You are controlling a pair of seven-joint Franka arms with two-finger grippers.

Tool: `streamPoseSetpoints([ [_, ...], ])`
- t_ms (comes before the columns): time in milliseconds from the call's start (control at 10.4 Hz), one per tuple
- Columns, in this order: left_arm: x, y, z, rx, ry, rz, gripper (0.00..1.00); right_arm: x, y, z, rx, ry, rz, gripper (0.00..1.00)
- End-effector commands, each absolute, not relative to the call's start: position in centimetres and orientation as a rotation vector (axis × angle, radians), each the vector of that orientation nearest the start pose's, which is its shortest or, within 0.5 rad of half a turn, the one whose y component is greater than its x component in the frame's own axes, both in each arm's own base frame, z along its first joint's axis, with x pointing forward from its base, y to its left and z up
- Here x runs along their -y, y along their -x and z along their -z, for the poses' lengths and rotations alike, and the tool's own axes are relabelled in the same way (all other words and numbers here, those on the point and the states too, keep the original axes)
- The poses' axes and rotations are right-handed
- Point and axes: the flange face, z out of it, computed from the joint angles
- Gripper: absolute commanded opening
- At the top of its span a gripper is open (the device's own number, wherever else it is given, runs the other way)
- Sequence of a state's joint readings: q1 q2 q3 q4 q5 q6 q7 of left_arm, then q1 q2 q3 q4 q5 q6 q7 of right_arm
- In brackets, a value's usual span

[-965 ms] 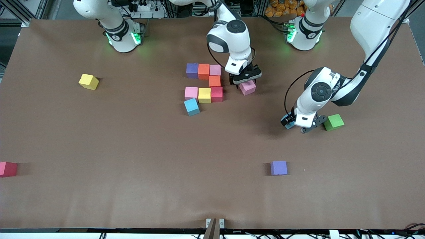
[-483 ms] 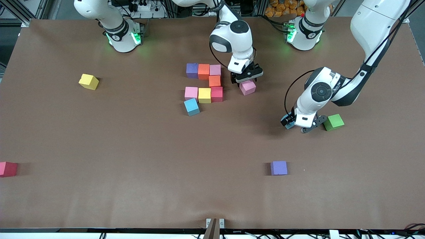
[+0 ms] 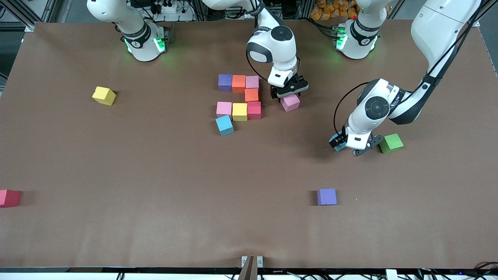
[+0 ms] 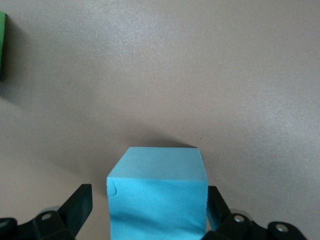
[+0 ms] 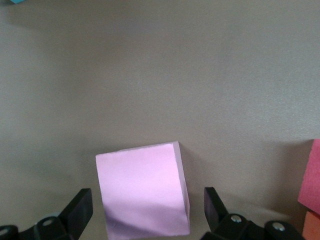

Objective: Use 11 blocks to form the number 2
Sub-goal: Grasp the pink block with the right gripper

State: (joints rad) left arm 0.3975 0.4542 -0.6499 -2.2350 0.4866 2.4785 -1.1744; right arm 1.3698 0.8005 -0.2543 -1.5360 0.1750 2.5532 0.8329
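Observation:
Several blocks stand clustered mid-table: purple (image 3: 225, 82), orange (image 3: 238, 83), pink (image 3: 252, 82), orange (image 3: 251, 94), pink (image 3: 224, 109), yellow (image 3: 239, 111), red (image 3: 254, 110) and light blue (image 3: 225, 125). My right gripper (image 3: 289, 88) hangs open just over a loose pink block (image 3: 290, 102) beside the cluster. In the right wrist view the gripper (image 5: 148, 200) straddles this block (image 5: 142, 187) with gaps on both sides. My left gripper (image 3: 352, 147) is open around a light blue block (image 3: 338, 144) on the table. In the left wrist view (image 4: 149, 200) one finger touches it (image 4: 157, 200). A purple block (image 3: 327, 196) lies nearer the camera.
A green cube (image 3: 391, 142) sits right beside the left gripper; its edge shows in the left wrist view (image 4: 2, 45). A yellow cube (image 3: 104, 95) and a red cube (image 3: 8, 197) lie toward the right arm's end of the table.
My right gripper has come down toward the loose pink block, which stayed put. The left arm has not moved.

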Motion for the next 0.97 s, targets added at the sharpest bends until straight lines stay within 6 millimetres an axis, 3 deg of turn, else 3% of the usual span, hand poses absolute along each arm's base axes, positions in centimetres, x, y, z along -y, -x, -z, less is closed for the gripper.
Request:
streamPoseSetpoints([
  [0, 14.2, -51.6, -19.8, 0.820, 2.984, -0.053, 1.00, -67.6, -29.1, -20.8, 0.358, 2.947, 0.307, 0.81],
  [193, 14.2, -51.6, -19.8, 0.820, 2.984, -0.053, 1.00, -67.6, -29.5, -21.3, 0.356, 2.942, 0.311, 0.51],
  [386, 14.2, -51.6, -19.8, 0.820, 2.984, -0.053, 1.00, -67.6, -30.0, -21.6, 0.349, 2.944, 0.311, 0.02],
  [676, 14.2, -51.6, -19.8, 0.820, 2.984, -0.053, 1.00, -67.2, -32.3, -24.0, 0.283, 2.946, 0.292, 0.00],
  [869, 14.2, -51.6, -19.8, 0.818, 2.985, -0.055, 1.00, -65.5, -37.0, -27.1, 0.185, 2.988, 0.246, 0.00],
])
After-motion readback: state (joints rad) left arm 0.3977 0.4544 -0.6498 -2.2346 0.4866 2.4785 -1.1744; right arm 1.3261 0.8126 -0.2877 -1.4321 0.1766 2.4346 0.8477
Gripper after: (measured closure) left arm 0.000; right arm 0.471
